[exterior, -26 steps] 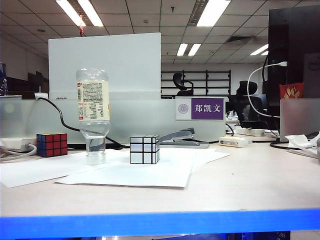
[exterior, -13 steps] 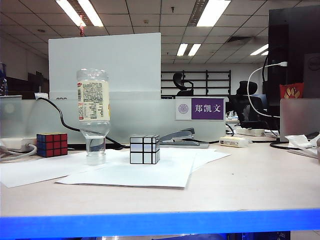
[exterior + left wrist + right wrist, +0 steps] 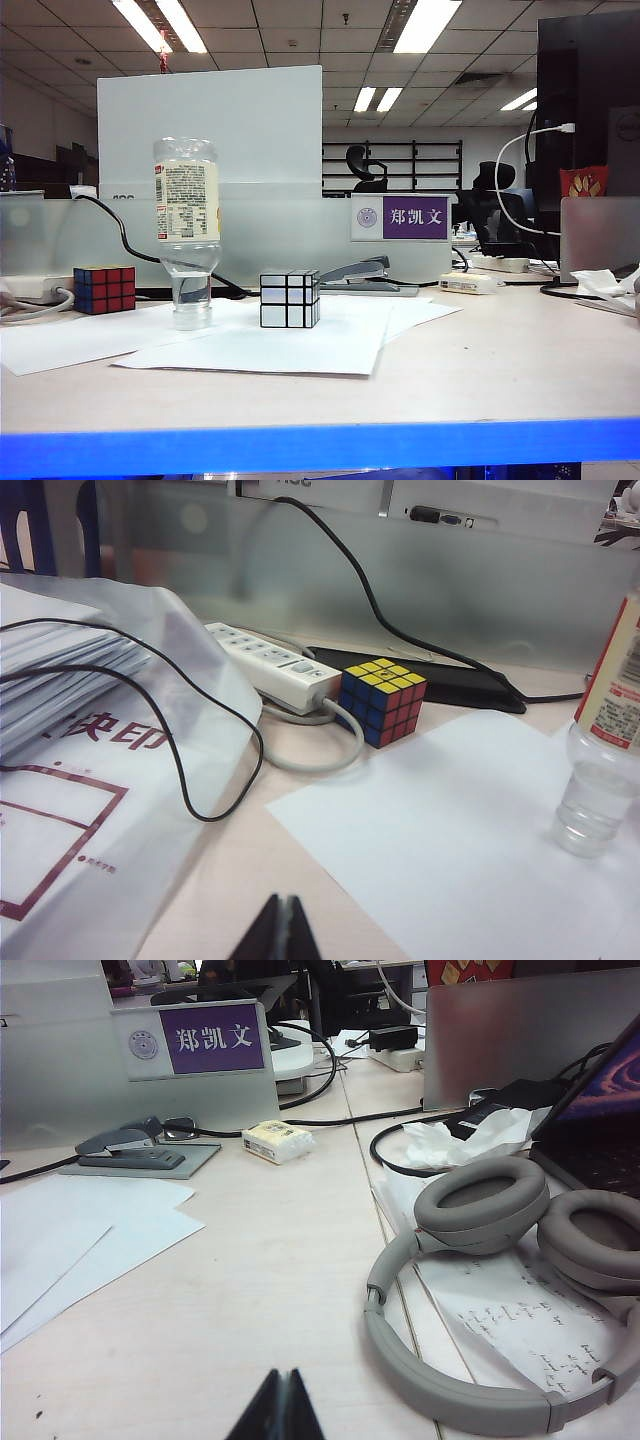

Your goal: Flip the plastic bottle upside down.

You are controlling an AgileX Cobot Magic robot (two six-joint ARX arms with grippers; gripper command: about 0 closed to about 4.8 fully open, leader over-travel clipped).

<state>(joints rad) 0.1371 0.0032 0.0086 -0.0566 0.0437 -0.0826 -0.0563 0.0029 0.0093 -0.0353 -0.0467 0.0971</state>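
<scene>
Where it stands inverted on the sheets of white paper (image 3: 250, 345), the clear slim plastic bottle (image 3: 187, 232) rests on its cap end with its base uppermost; the cream-white label faces the exterior view, and the neck looks clear, though whether any liquid sits there cannot be told. A silver mirror cube (image 3: 289, 299) stands just beside it on the same paper, and a multicoloured puzzle cube (image 3: 104, 289) lies near it on the other side, next to a white power strip (image 3: 272, 666). Neither arm appears in the exterior view. The left gripper (image 3: 280, 932) is low over the table edge, jaws pressed together on nothing, well apart from the bottle seen at the far side of its view. The right gripper (image 3: 283, 1407) is likewise clenched and empty, above bare table beside grey over-ear headphones (image 3: 480, 1290); no bottle shows there. Compared with the earlier exterior frames, bottle and cubes stand unchanged.
</scene>
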